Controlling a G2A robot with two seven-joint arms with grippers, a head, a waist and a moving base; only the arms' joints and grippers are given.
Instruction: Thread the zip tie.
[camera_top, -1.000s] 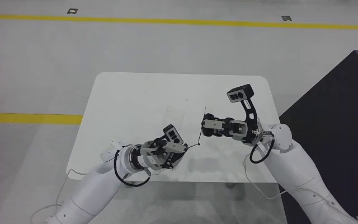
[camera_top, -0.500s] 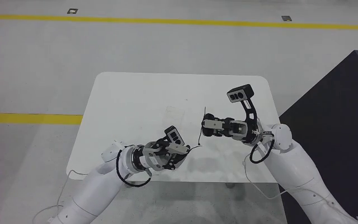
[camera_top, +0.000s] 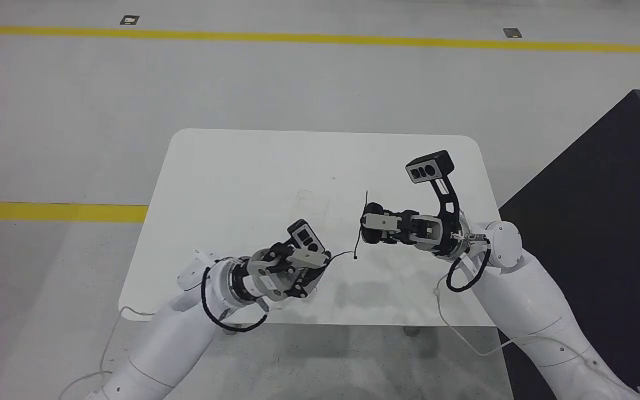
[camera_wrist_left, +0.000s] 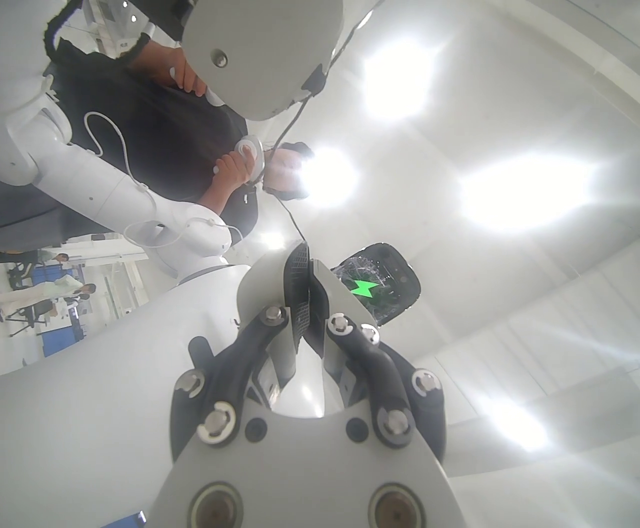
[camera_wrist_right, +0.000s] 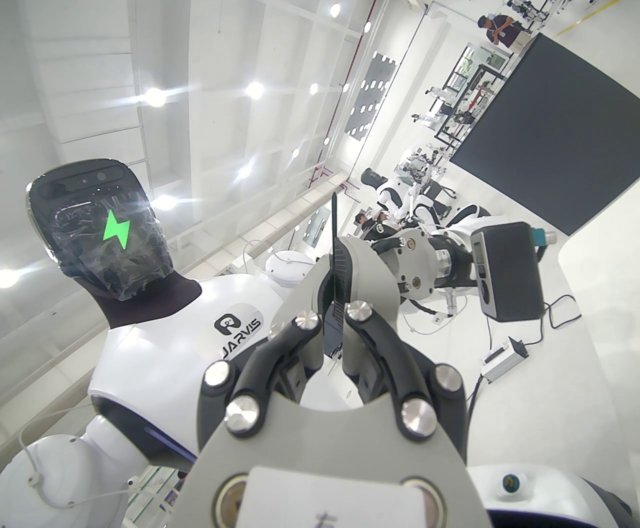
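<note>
Over the white bench (camera_top: 250, 180), the right pincer (camera_top: 366, 222) is pinched together on the middle of a thin black zip tie (camera_top: 359, 243), and one end of the tie pokes out beyond it. The tie's other end hangs free toward the left pincer (camera_top: 322, 262), which is closed on a second tie just above the bench's near edge

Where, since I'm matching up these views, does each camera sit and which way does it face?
Top: above the arms, looking down at the table; left gripper and right gripper each hold a separate zip tie.
Left wrist: behind its shut fingers, facing up at the head and ceiling.
Right wrist: behind its fingers, facing up at the head; left arm beyond.
Shared: top and right wrist both show the zip tie's end past the right gripper.
</note>
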